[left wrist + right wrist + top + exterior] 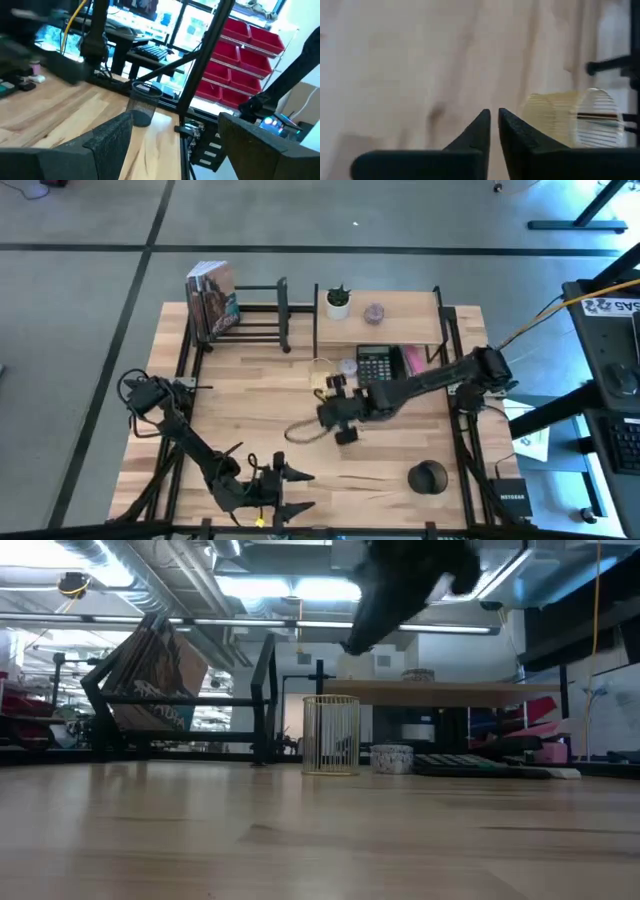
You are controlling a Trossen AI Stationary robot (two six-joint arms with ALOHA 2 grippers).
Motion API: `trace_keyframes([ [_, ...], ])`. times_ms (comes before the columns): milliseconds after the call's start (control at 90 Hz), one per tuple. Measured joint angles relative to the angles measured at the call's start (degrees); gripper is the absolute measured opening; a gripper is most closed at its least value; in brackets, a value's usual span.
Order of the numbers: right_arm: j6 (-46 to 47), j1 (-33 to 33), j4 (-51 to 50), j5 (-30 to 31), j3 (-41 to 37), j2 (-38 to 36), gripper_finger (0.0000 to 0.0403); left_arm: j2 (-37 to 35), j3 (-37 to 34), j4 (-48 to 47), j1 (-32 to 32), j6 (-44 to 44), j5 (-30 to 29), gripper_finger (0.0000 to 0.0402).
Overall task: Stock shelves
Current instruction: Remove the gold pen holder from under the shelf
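Left tool point(290, 490) parked wide apart at counter's point(250, 395) near edge. Black rack point(245, 315) at back left, books point(212, 300) loaded. Gold wire cup point(331, 735) unshelved mid-counter; right tool point(338, 418) above, nearly closed, empty. Wood shelf point(400, 310) back right, partly stocked; lower level obscured.

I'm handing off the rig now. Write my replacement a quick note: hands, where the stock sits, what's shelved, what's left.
Right hand: mid-table, shut, holding nothing, raised above the table beside the gold wire cup.
Left hand: open, parked at the near edge.
Done: book leans in the black rack; plant and small jar sit on the wood shelf.
Left: wire cup, calculator, pink item and the black mesh cup on the table.
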Motion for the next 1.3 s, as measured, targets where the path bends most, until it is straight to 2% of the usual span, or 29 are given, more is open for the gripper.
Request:
trace_keyframes([
  [178, -0.68, -6.26, 4.04, -0.13, 0.04, -0.05, 0.015, 0.0, 0.0, -0.02, -0.1, -0.04, 0.0, 0.0276],
  [233, -1.31, -7.76, 4.32, -1.92, 0.12, 0.63, 0.0175, 0.0, 0.0, -0.19, -0.14, -0.09, -0.02, 0.0276],
  [378, -2.08, -10.74, 3.78, -7.0, -0.03, 4.61, 0.0195, 0.0, 0.0, -0.37, -0.16, -0.04, -0.03, 0.0276],
  [478, -1.67, -11.49, 4.01, -4.21, -0.04, 7.06, 0.0182, 0.0, 0.0, -0.72, -0.16, -0.17, -0.02, 0.0276],
  [556, -1.58, -11.66, 3.8, -2.04, -0.03, 8.51, 0.0156, 0.0, 0.0, -0.72, -0.16, -0.19, -0.01, 0.0276],
  [633, -1.55, -11.48, 3.42, -2.35, -0.04, 9.0, 0.0112, 0.0, 0.0, -0.9, -0.16, -0.19, -0.09, 0.0276],
  [733, -0.71, -9.91, 2.25, -3.92, -0.02, 8.15, 0.0031, 0.0, 0.0, -1.2, -0.16, -0.21, -0.15, 0.0276],
  [778, -0.52, -8.73, 0.59, -4.52, -0.02, 7.46, 0.0014, 0.0, 0.0, -1.58, -0.11, -0.61, -0.16, 0.0276],
  [944, 3.91, -1.73, -6.3, -9.0, 0.0, 2.78, 0.0004, 0.0, 0.0, -1.6, -0.1, -0.67, -0.16, 0.0276],
  [1078, 6.07, 6.96, -12.81, -17.22, 0.0, -0.93, 0.0002, 0.0, 0.0, -1.62, -0.1, -0.79, -0.17, 0.0276],
  [1156, 8.85, 11.88, -17.87, -20.03, 0.0, -3.16, 0.0001, 0.0, 0.0, -1.66, -0.1, -1.04, -0.17, 0.0276],
  [1233, 14.14, 15.32, -24.31, -19.9, 0.0, -5.54, 0.0, 0.0, 0.0, -1.62, -0.14, -1.04, -0.17, 0.0276],
  [1300, 19.66, 17.22, -30.44, -17.46, -0.04, -8.03, 0.0, 0.0, 0.0, -1.75, -0.18, -1.34, -0.17, 0.0276],
])
